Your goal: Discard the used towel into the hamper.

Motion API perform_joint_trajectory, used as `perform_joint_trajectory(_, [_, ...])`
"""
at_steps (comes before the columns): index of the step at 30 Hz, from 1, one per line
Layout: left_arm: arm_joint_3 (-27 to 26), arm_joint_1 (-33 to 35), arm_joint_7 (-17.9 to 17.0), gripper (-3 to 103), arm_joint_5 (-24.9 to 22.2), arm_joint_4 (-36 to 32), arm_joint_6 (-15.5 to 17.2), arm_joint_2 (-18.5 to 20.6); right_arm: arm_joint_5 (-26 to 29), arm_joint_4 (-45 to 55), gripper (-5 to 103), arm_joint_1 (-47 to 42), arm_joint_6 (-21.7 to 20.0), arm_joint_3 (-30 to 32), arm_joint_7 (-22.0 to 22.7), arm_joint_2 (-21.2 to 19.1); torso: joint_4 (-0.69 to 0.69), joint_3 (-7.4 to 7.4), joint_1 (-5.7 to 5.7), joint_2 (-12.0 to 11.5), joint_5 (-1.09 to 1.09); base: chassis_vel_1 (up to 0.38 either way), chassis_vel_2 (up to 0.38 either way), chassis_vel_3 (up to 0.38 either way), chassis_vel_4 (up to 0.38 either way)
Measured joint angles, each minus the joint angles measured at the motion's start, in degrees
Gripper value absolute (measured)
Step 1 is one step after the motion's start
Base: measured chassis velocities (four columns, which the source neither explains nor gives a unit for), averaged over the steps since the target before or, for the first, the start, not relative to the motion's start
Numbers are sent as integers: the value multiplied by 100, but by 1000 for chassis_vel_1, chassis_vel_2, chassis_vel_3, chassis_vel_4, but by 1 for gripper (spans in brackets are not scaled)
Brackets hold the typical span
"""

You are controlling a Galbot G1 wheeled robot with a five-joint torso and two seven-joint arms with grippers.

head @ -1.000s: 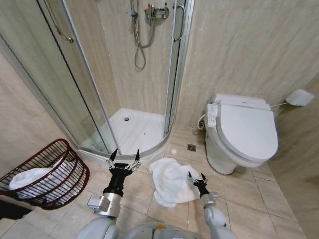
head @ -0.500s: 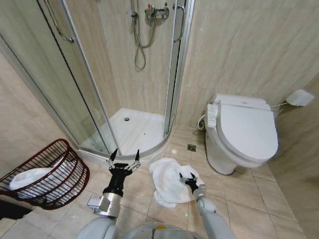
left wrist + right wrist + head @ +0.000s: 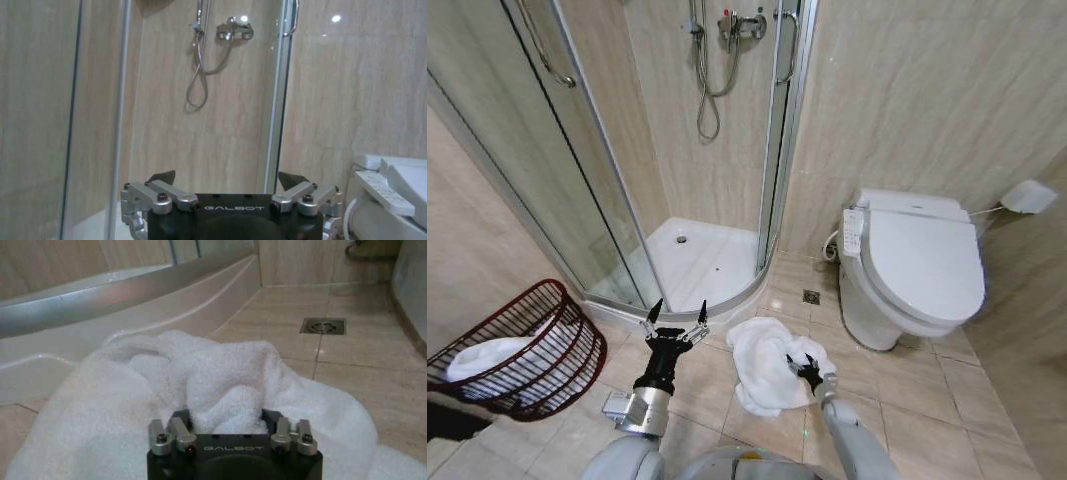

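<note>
A white towel (image 3: 762,365) lies crumpled on the tiled floor in front of the shower. My right gripper (image 3: 805,368) is pressed into its right side. In the right wrist view a raised fold of the towel (image 3: 200,365) sits between the fingers of the right gripper (image 3: 225,417), which are shut on it with their tips buried in the cloth. The hamper (image 3: 577,362), a dark reddish-brown wire-like basket, stands tilted at the far left and holds some white cloth. My left gripper (image 3: 677,310) is held upright and open between the hamper and the towel; in the left wrist view the left gripper (image 3: 227,176) faces the shower wall.
The shower tray (image 3: 697,265) with its curved curb (image 3: 133,300) and glass doors is just behind the towel. A white toilet (image 3: 922,265) stands to the right. A floor drain (image 3: 812,296) lies between them. Bare tiles separate the towel and the hamper.
My right gripper moved left onto the towel and its fingers closed into a fold. The left arm, the towel's place and the hamper are unchanged.
</note>
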Motion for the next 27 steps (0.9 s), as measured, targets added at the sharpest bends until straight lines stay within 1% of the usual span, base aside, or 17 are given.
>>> perform_joint_trajectory(2, [0, 0, 0, 100, 0, 0, 0, 0, -56, -30, 59, -11, 100, 19, 8, -1, 0, 1, 1, 1, 0, 0, 0, 0, 0])
perform_joint_trajectory(3, [0, 0, 0, 100, 0, 0, 0, 0, -56, -30, 59, -11, 100, 19, 8, -1, 0, 1, 1, 1, 0, 0, 0, 0, 0])
perform_joint_trajectory(6, [0, 0, 0, 100, 0, 0, 0, 0, -185, -159, 43, 5, 325, 106, 8, 16, 0, 2, 1, 3, 0, 0, 0, 0, 0])
perform_joint_trajectory(8, [0, 0, 0, 100, 0, 0, 0, 0, -198, -204, 43, 16, 405, 129, 0, 27, 0, 2, 1, 4, 0, 0, 0, 0, 0])
perform_joint_trajectory(9, [0, 0, 0, 100, 0, 0, 0, 0, -207, -253, 32, 29, 494, 154, -22, 40, 0, 3, 1, 4, 0, 0, 0, 0, 0])
perform_joint_trajectory(10, [0, 0, 0, 100, 0, 0, 0, 0, -223, -310, 32, 37, 593, 185, -61, 57, 0, 3, 2, 4, 0, 0, 0, 0, 0])
perform_joint_trajectory(11, [0, 0, 0, 100, 0, 0, 0, 0, -270, -350, 27, 37, 672, 214, -80, 73, 0, 3, 2, 5, 0, 0, 0, 0, 0])
perform_joint_trajectory(12, [0, 0, 0, 100, 0, 0, 0, 0, -270, -350, 27, 37, 672, 214, -80, 73, 0, 3, 2, 5, 0, 0, 0, 0, 0])
perform_joint_trajectory(14, [0, 0, 0, 100, 0, 0, 0, 0, -347, -451, 20, 47, 829, 262, -90, 96, 0, 4, 2, 5, 0, 0, 0, 0, 0])
perform_joint_trajectory(15, [0, 0, 0, 100, 0, 0, 0, 0, -453, -591, 18, 76, 1012, 327, -96, 120, 0, 4, 2, 5, 0, 0, 0, 0, 0])
perform_joint_trajectory(16, [0, 0, 0, 100, 0, 0, 0, 0, -453, -591, 18, 76, 1012, 327, -96, 120, 0, 4, 2, 5, 0, 0, 0, 0, 0])
perform_joint_trajectory(17, [0, 0, 0, 100, 0, 0, 0, 0, -546, -690, 14, 101, 1119, 385, -99, 131, 1, 4, 2, 6, 1, 0, 0, 0, 0])
perform_joint_trajectory(19, [0, 0, 0, 100, 0, 0, 0, 0, -945, -883, 14, 154, 1340, 598, -103, 152, 1, 4, 2, 6, 0, 0, 0, 0, 0])
perform_joint_trajectory(20, [0, 0, 0, 100, 0, 0, 0, 0, -945, -883, 14, 154, 1340, 598, -103, 152, 1, 4, 2, 6, 0, 0, 0, 0, 0])
perform_joint_trajectory(22, [0, 0, 0, 100, 0, 0, 0, 0, -1504, -1007, 14, 194, 1578, 876, -101, 156, 1, 5, 2, 7, 1, 0, 0, 0, 0])
perform_joint_trajectory(27, [0, 0, 0, 100, 0, 0, 0, 0, -1549, -686, 14, 65, 1600, 943, -162, 131, -2, 6, 3, 7, 0, 0, 0, 0, 0])
